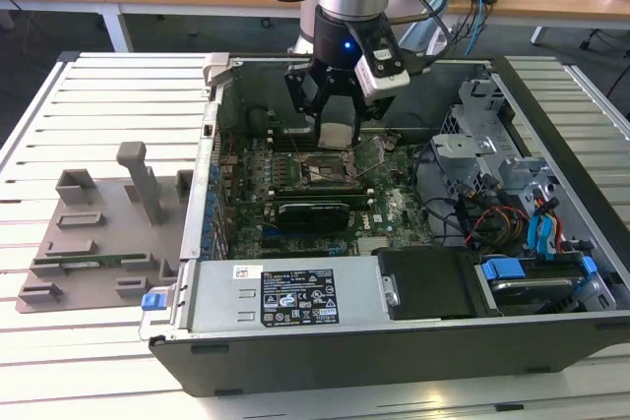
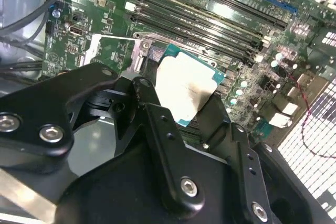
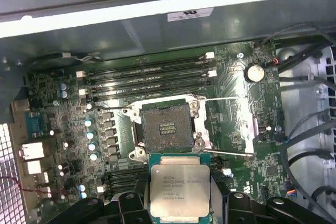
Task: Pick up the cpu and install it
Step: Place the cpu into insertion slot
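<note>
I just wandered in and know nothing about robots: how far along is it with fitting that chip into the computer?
Picking up looks done: the end effector grips the cpu by its edges above the motherboard. In hand: the cpu hangs close to the socket, which sits empty with its metal frame swung open. Left: the cpu is not yet seated and the frame not closed.
</note>
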`<action>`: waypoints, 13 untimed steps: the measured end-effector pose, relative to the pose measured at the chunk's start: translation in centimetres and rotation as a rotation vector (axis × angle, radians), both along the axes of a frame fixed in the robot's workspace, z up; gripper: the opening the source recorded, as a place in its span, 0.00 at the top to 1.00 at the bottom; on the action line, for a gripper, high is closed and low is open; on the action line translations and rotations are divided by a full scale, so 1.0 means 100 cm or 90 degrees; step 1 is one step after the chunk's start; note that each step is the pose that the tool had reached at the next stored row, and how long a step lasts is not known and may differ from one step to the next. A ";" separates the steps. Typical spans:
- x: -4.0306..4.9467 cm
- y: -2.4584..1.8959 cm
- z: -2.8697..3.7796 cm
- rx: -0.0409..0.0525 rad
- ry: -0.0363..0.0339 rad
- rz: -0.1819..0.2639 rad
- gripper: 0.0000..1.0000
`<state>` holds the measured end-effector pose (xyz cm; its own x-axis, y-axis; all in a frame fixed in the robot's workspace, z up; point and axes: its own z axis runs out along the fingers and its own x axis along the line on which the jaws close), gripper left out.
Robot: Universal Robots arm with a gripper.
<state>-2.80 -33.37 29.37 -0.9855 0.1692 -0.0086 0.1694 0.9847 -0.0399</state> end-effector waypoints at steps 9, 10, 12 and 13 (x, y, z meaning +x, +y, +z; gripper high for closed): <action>0.0000 0.0000 -0.0001 0.0000 0.0000 -0.076 0.45; 0.0000 0.0000 -0.0001 0.0000 0.0000 -0.081 0.45; 0.0000 0.0000 -0.0001 0.0000 0.0000 -0.091 0.45; 0.0000 0.0000 -0.0001 -0.0001 0.0000 -0.095 0.45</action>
<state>-2.80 -33.37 29.36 -0.9495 0.3136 -0.0087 0.3137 0.9487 -0.0400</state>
